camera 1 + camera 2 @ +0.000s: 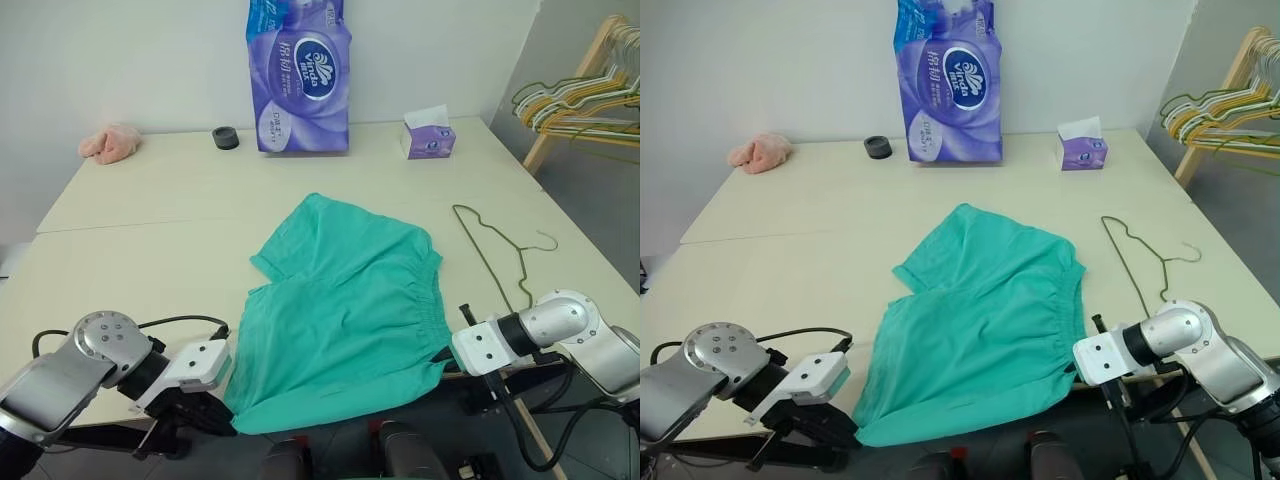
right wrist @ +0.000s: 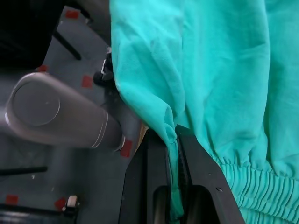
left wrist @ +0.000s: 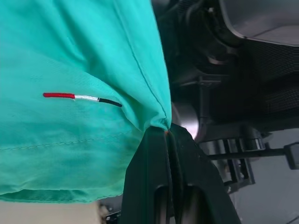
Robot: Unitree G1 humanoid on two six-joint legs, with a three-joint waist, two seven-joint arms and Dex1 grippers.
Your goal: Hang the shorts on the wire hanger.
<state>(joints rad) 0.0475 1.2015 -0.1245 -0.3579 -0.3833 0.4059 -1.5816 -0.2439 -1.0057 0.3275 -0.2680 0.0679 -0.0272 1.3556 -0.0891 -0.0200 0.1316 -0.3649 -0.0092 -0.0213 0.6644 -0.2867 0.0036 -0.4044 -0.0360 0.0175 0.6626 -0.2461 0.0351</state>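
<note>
My left gripper (image 3: 169, 135) pinches a hem corner of the shorts (image 1: 345, 310); my right gripper (image 2: 176, 135) pinches cloth just beside the gathered waistband. The shorts lie spread between them on the counter (image 1: 150, 230), near edge hanging over, waistband toward my right gripper, legs running left. Past my right gripper lies the wire hanger (image 1: 492, 250), hook pointing away from the shorts. Far beyond stand a purple tissue pack (image 1: 300, 75) and tissue box (image 1: 428, 133).

Bright, even indoor light; soft shadows, sharp focus
</note>
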